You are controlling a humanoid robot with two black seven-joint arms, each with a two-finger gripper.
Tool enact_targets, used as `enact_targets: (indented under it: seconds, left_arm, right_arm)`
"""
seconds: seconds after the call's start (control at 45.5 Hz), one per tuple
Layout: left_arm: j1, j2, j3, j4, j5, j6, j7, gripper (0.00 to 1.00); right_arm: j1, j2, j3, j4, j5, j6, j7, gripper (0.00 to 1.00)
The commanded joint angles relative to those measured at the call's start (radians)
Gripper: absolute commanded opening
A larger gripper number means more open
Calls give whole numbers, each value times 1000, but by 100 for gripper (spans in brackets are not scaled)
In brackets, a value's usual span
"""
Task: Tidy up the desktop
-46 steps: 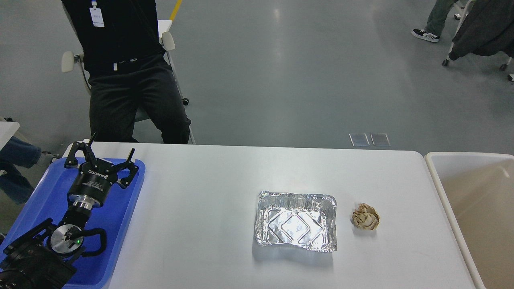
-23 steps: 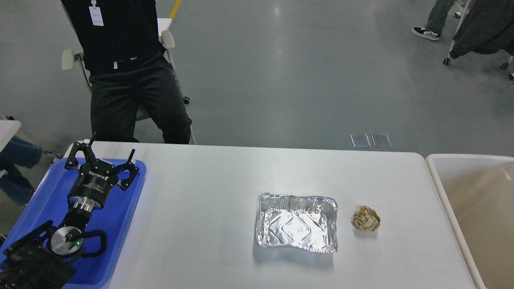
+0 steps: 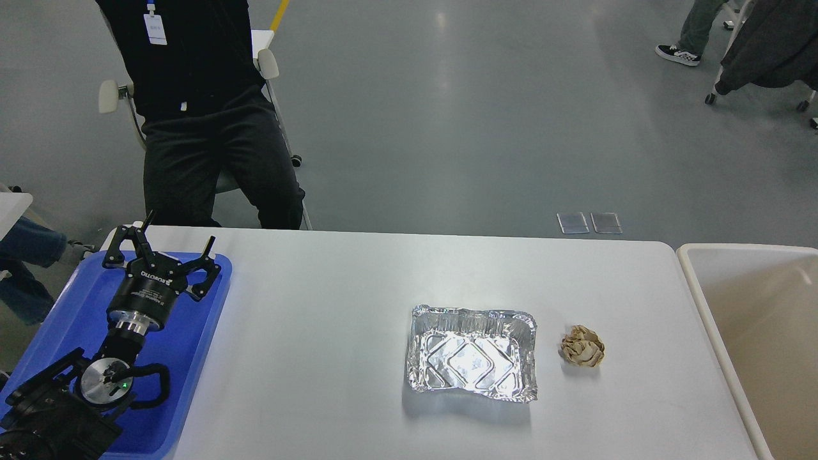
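Note:
The white desktop (image 3: 332, 306) fills the lower view. A crinkled foil tray (image 3: 471, 352) lies on it right of centre, empty. A crumpled brown paper ball (image 3: 582, 345) lies just right of the foil tray. My left gripper (image 3: 179, 234) is open and empty, held over the far end of the blue plastic tray (image 3: 185, 358) at the desktop's left edge. My right arm and gripper are out of view.
A cream-white rimmed bin (image 3: 696, 300) stands against the desktop's right edge. A person in black (image 3: 204, 115) sits on a chair just beyond the far left corner. Grey floor lies beyond the far edge.

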Motion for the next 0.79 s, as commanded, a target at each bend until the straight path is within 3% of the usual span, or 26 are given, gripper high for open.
enact_targets:
  seconds: [0.0,0.461,0.527,0.549,0.615,0.681,0.769]
  left_arm:
    - [0,0,0,0,0,0,0,99]
    - [0,0,0,0,0,0,0,99]
    - [0,0,0,0,0,-1,0,99]
    - [0,0,0,0,0,0,0,99]
    - [0,0,0,0,0,0,0,99]
    - [0,0,0,0,0,0,0,99]
    - [0,0,0,0,0,0,0,99]
  right_arm:
    - [-65,100,15,-112,-8,-29,-1,0]
    - [-84,122,12,-112,-8,-55,-1,2]
    - [-84,115,14,-112,-7,-66,-1,50]
    - [-84,115,14,-112,-7,-71,1,58]
    - [-84,117,14,-112,-7,-80,1,71]
    - [-84,118,15,-109,-7,-83,1,91]
    - [-82,118,15,-104,-5,-83,1,97]
